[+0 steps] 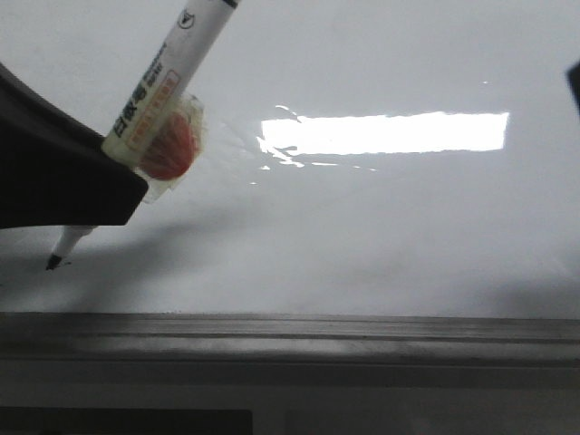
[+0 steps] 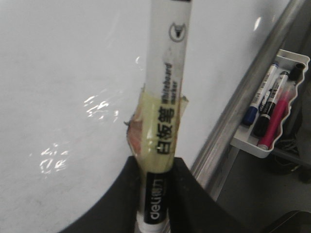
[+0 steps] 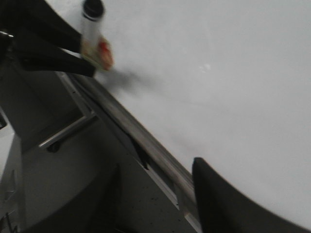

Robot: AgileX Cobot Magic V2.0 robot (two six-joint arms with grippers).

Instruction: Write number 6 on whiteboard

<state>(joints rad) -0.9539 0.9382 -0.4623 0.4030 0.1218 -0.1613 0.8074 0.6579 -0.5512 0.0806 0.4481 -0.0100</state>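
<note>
We see the left pincer [image 1: 109, 168] clamped on a marker [image 1: 159, 82], its tip at the whiteboard [image 1: 381, 236] just below the pincer. No number 6 shows yet; we judge the first stroke comes next, needing steady contact. The right pincer [image 3: 160, 194] stands apart.

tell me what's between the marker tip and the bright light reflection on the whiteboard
The front view shows the left pincer's fingertip and the marker's body with a red, clear-wrapped piece between the marker tip and the light reflection. No 6 is drawn yet.
</note>
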